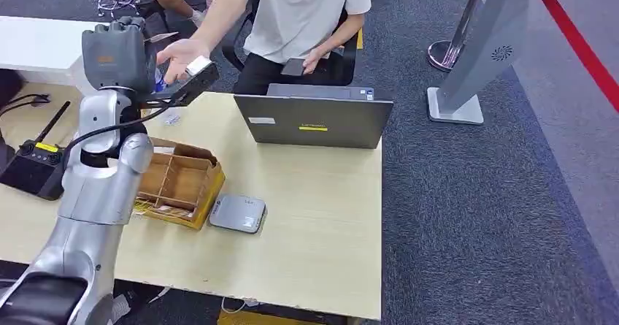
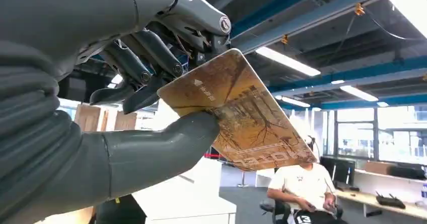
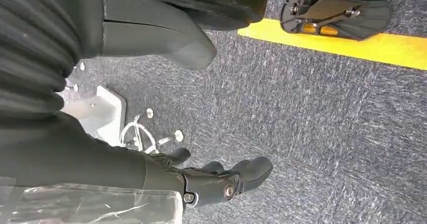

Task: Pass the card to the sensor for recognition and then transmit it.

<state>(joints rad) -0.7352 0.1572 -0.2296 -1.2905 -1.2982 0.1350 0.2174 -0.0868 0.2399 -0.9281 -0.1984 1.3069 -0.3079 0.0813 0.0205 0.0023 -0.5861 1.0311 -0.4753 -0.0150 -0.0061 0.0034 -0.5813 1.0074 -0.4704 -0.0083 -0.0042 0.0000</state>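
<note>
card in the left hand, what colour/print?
Golden-brown card with a bare-tree print, held by the left hand; clearest in the left wrist view.

Person's dark shorts (image 2: 303,218): "13". Card (image 2: 241,118) print, laptop (image 1: 314,120) label illegible.

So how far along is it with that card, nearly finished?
Nearly. The left hand holds the brown tree-printed plastic card raised toward a seated person's open palm, away from the small grey flat sensor box on the table. Whether it was scanned I cannot tell. What remains is releasing the card into that palm. The right hand hangs idle.
</note>
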